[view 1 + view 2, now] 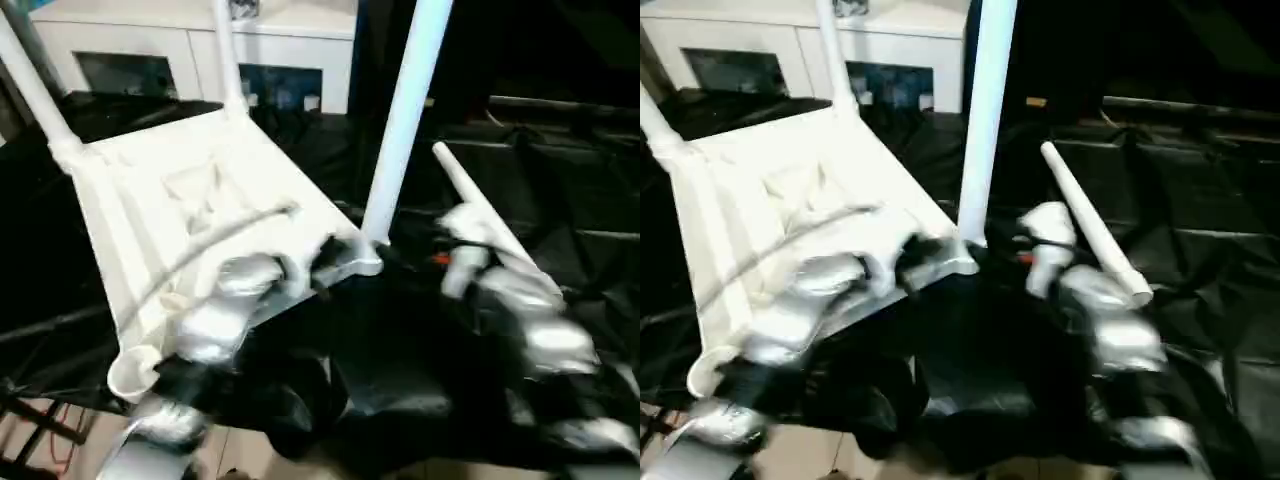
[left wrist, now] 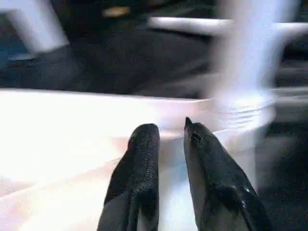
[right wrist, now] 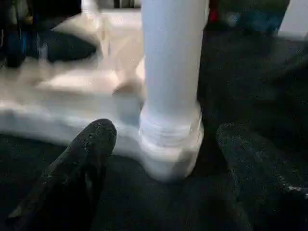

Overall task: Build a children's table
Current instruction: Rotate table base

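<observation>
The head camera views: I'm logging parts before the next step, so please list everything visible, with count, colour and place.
Tabletop: one, white, upside down on the black sheet, ribbed underside up.
Fitted legs: three, white, standing upright in corner sockets, two far and one near right.
Loose leg: one, white, lying on the black sheet to the right of the tabletop.
Empty corner socket: one, white, near left corner of the tabletop.
Black sheet: one, black, covering the work surface.
Cabinet: one, white with glass doors, behind the work.
Left gripper: one, black fingers slightly apart, at the tabletop's near edge.
Right gripper: one, black fingers wide apart, either side of the near right leg's socket.
</observation>
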You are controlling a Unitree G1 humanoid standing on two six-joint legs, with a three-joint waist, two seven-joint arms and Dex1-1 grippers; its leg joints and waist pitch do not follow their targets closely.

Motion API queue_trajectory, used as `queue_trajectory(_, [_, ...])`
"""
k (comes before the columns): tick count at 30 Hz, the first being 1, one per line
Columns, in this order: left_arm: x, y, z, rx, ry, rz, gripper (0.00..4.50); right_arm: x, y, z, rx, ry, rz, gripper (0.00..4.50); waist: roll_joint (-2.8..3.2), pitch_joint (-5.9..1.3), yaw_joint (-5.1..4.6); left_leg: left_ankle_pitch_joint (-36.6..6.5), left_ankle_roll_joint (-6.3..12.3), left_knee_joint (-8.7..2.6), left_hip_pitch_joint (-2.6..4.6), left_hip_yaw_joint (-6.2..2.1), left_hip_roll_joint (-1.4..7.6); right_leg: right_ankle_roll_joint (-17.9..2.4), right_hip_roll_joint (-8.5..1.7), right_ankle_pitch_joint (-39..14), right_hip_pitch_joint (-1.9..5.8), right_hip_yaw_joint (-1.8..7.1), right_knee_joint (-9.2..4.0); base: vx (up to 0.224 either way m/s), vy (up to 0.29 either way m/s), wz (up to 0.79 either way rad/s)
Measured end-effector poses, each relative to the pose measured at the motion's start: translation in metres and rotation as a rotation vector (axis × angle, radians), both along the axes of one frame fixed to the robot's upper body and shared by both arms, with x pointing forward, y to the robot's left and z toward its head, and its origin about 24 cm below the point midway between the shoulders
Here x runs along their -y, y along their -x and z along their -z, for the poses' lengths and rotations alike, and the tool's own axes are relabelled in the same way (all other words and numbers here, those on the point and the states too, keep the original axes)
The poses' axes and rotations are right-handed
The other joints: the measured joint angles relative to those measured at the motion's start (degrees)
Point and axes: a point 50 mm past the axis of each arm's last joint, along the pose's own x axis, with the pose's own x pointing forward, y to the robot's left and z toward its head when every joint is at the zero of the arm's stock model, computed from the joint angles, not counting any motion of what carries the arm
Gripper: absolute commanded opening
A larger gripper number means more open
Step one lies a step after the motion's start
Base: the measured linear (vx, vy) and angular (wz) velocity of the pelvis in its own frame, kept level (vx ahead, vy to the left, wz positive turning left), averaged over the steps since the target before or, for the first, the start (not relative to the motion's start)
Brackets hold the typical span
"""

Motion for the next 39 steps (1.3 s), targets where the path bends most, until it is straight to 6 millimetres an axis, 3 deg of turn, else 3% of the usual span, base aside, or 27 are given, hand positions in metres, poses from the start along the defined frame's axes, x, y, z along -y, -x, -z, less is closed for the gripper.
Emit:
queue_trajectory(4, [-0.031, 0.008, -0.021, 0.075, -0.092, -0.124, 1.0, -0.026, 0.007, 0.008, -0.047, 0.017, -0.114, 3.79, -0.48, 0.01, -0.15, -0.01, -0.01, 0.07, 0.0, -0.01, 0.15, 0.02, -0.02, -0.01, 0.01, -0.01, 0.02, 0.0, 0.0, 0.0])
queue_trajectory(7, [-0.072, 0.018, -0.03, 0.09, -0.23, -0.28, 1.0, -0.048, 0.003, 0.014, -0.063, 0.032, -0.122, 3.79, -1.02, 0.16, -0.48, 0.02, -0.06, 0.07, -0.02, -0.03, 0.16, 0.02, 0.01, -0.02, 0.0, -0.01, 0.01, 0.0, 0.0, 0.0])
queue_trajectory(12, [-0.113, 0.036, -0.016, -0.02, -0.389, -0.434, 1.08, -0.067, -0.011, 0.013, -0.07, 0.104, -0.092, 3.51, -1.36, 0.08, 0.12, 0.03, -0.07, 0.14, 0.03, -0.06, 0.06, -0.16, -0.06, 0.09, 0.03, 0.14, -0.01, 0.0, 0.0, 0.0])
queue_trajectory(13, [-0.118, 0.039, -0.013, -0.044, -0.409, -0.453, 0.74, -0.069, -0.012, 0.012, -0.072, 0.116, -0.089, 3.44, -1.47, 0.02, 0.18, 0.03, -0.07, 0.14, 0.03, -0.05, 0.06, -0.21, -0.05, 0.12, 0.04, 0.15, -0.01, 0.0, 0.0, 0.0])
queue_trajectory(20, [-0.142, 0.056, 0.001, -0.181, -0.544, -0.527, 0.23, -0.081, -0.017, 0.013, -0.081, 0.145, -0.096, 2.76, -2.12, -0.31, 0.43, 0.04, -0.1, 0.14, 0.09, -0.1, 0.07, -0.21, -0.04, 0.12, 0.12, 0.14, 0.01, 0.0, 0.0, 0.0])
queue_trajectory(25, [-0.142, 0.059, 0.007, -0.231, -0.56, -0.517, 0.0, -0.081, -0.019, 0.013, -0.085, 0.156, -0.084, 2.33, -2.26, -0.4, 0.4, 0.06, -0.13, 0.14, 0.19, -0.12, 0.07, -0.19, -0.04, 0.11, 0.17, 0.15, 0.04, 0.0, 0.0, 0.0])
queue_trajectory(30, [-0.118, 0.063, 0.016, -0.334, -0.513, -0.29, 0.0, -0.079, -0.026, 0.016, -0.084, 0.185, -0.043, 2.0, -2.33, -0.46, 0.42, 0.04, -0.14, 0.12, 0.46, -0.11, 0.04, -0.18, -0.04, 0.1, 0.37, 0.23, 0.03, 0.0, 0.0, 0.0])
queue_trajectory(35, [-0.107, 0.07, 0.023, -0.45, -0.512, -0.099, 0.0, -0.088, -0.037, 0.018, -0.079, 0.19, 0.039, 1.53, -2.03, -0.54, -0.39, 0.04, -0.14, 0.01, 0.86, -0.16, 0.0, 0.05, -0.04, -0.04, 0.52, 0.34, 0.08, 0.0, 0.0, 0.0])
queue_trajectory(39, [-0.084, 0.074, 0.028, -0.492, -0.437, 0.075, 0.0, -0.094, -0.043, 0.018, -0.087, 0.18, 0.077, 1.2, -1.9, -0.48, -0.07, 0.04, -0.14, 0.01, 0.87, -0.19, -0.06, 0.07, -0.07, -0.04, 0.62, 0.4, 0.07, 0.0, 0.0, 0.0])
